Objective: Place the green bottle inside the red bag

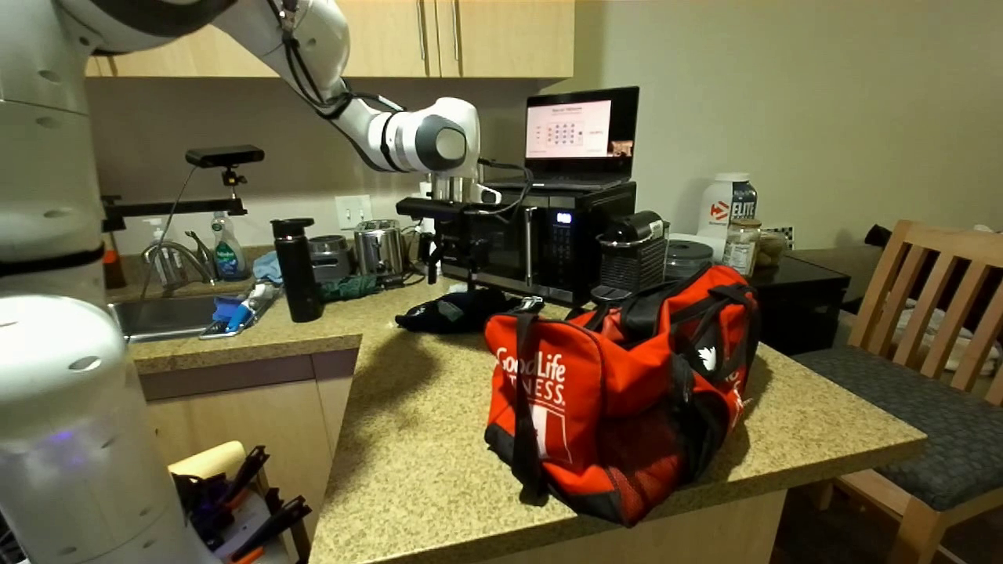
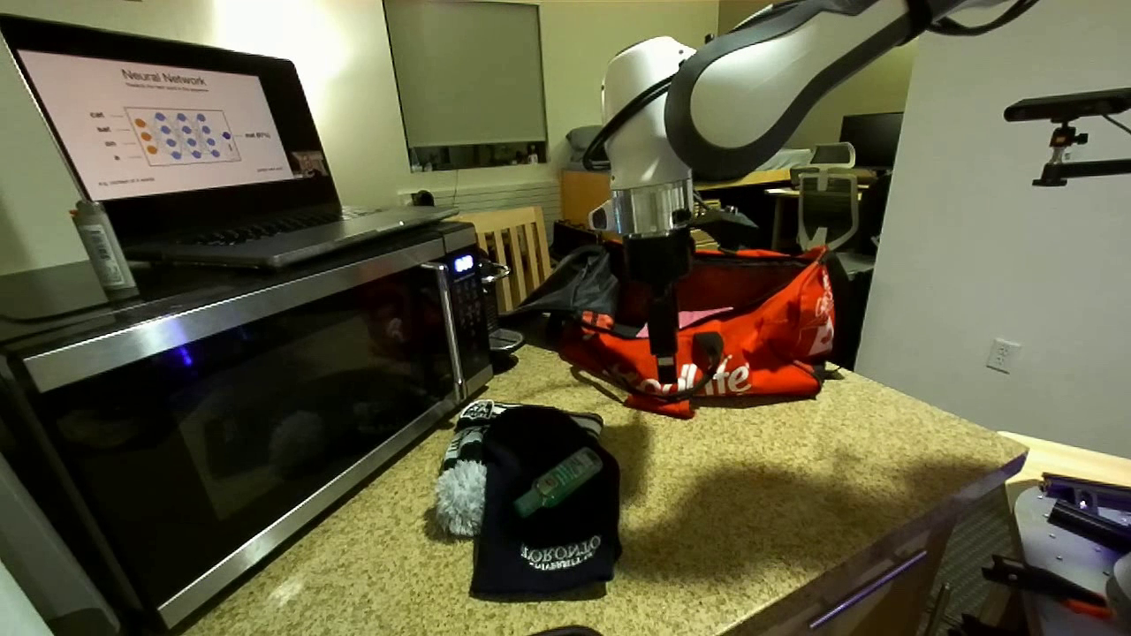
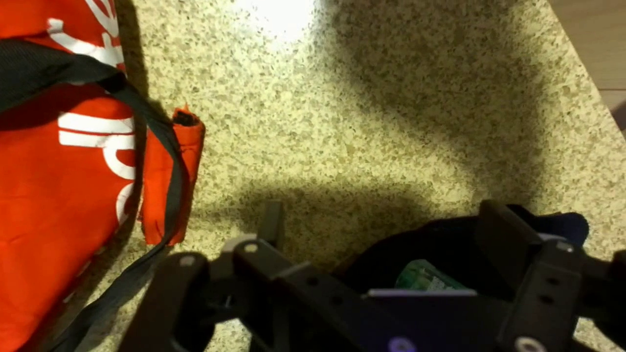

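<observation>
The green bottle (image 2: 558,481) lies on its side on a dark knit hat (image 2: 543,530) on the counter. In the wrist view, only one end of the bottle (image 3: 424,275) shows, with the rest hidden behind my gripper. The red bag (image 1: 639,415) stands on the counter. In an exterior view, its top is open (image 2: 769,327), with something pink inside. Its lettered side (image 3: 58,195) fills the left of the wrist view. My gripper (image 1: 453,278) points down above the counter, between the bag and the hat. Its fingers (image 3: 381,215) are wide apart with nothing between them.
A striped hat with a grey pompom (image 2: 461,499) lies beside the dark hat. The microwave (image 2: 292,424) stands alongside with a laptop (image 1: 580,141) on top. A coffee machine (image 1: 633,254) is behind the bag. A black flask (image 1: 296,270) stands by the sink (image 1: 157,317).
</observation>
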{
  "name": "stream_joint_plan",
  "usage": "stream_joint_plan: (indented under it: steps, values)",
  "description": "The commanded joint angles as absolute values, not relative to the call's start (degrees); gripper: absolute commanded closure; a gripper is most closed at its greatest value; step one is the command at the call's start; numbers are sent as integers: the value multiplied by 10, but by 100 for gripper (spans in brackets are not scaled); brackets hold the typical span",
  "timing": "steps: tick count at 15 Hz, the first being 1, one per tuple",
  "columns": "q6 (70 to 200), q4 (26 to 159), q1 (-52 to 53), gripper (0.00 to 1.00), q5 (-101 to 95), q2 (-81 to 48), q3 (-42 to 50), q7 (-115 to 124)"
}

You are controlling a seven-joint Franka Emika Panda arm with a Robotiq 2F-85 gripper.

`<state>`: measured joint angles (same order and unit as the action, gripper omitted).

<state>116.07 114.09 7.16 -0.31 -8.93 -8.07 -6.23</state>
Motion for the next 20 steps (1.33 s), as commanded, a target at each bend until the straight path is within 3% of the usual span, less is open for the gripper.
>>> stream_joint_plan:
  steps: [1, 11, 20]
  values:
    - [1159, 1140, 73, 0, -3, -89, -80, -64]
    - [1161, 1128, 74, 0, 0, -103, -82, -73]
    - [1148, 975, 89, 0, -1, -235, -104, -136]
